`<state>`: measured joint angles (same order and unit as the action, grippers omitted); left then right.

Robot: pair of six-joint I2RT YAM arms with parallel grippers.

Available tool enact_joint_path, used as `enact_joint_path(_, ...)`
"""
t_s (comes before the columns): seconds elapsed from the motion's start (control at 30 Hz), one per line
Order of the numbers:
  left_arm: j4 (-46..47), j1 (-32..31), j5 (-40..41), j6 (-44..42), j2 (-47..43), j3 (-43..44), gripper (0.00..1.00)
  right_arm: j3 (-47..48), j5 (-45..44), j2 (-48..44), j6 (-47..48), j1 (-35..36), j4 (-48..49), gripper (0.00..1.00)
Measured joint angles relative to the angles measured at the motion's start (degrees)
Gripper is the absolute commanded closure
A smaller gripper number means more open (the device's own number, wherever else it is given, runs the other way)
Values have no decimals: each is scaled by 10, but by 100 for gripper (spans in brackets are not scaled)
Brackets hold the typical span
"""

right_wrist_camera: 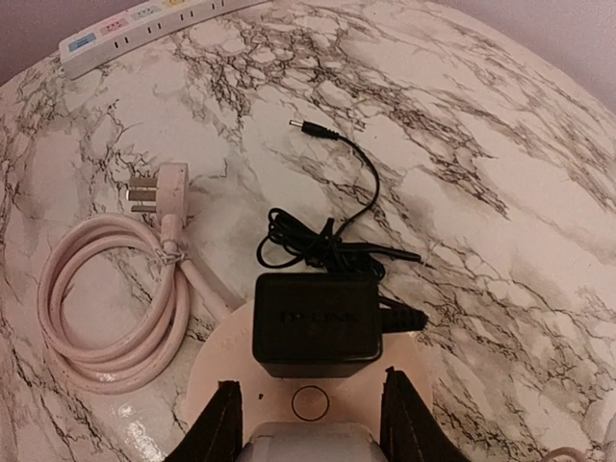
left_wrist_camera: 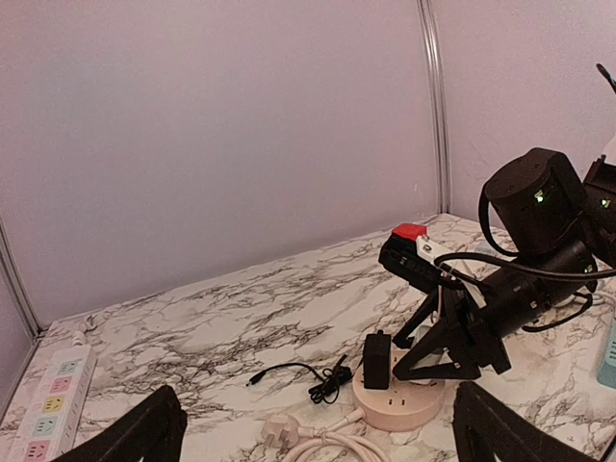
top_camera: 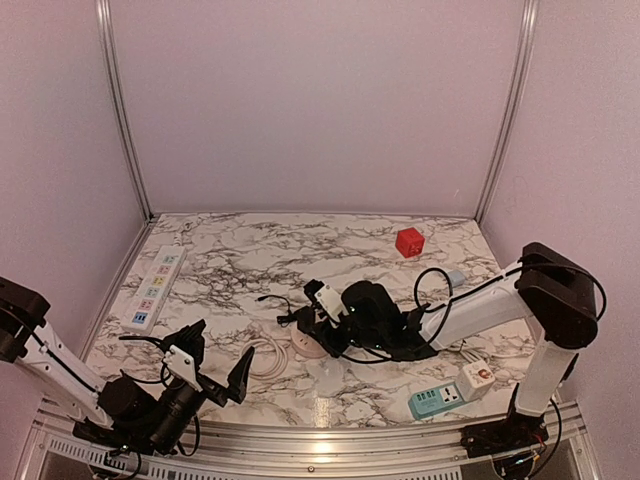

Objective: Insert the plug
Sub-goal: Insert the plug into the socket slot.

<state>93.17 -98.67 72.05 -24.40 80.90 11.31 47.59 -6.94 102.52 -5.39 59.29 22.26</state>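
A round pink socket hub (right_wrist_camera: 217, 371) (top_camera: 303, 344) (left_wrist_camera: 399, 409) lies at the table's middle. A black adapter (right_wrist_camera: 315, 322) (left_wrist_camera: 376, 361) stands plugged into its top, and its thin cable (right_wrist_camera: 332, 241) is bunched beside it. My right gripper (right_wrist_camera: 310, 433) (top_camera: 315, 328) hangs directly over the hub. It is shut on a pale grey-white plug (right_wrist_camera: 313, 443) that rests against the hub's top, next to the adapter. How deep this plug sits is hidden. My left gripper (top_camera: 212, 372) (left_wrist_camera: 318, 443) is open and empty near the front left, facing the hub.
A coiled white cable (right_wrist_camera: 106, 308) (top_camera: 265, 355) with a three-pin plug (right_wrist_camera: 159, 188) lies left of the hub. A long white power strip (top_camera: 155, 288) (left_wrist_camera: 58, 409) runs along the left wall. There is a red cube (top_camera: 409, 242) at the back right and a teal power strip (top_camera: 450, 392) at the front right.
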Motion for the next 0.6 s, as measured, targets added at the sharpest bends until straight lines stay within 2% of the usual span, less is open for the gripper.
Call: enact_joint_path(0.6,0,0,0,0,14,2,1,5,-24,-5,1,1,-21,100)
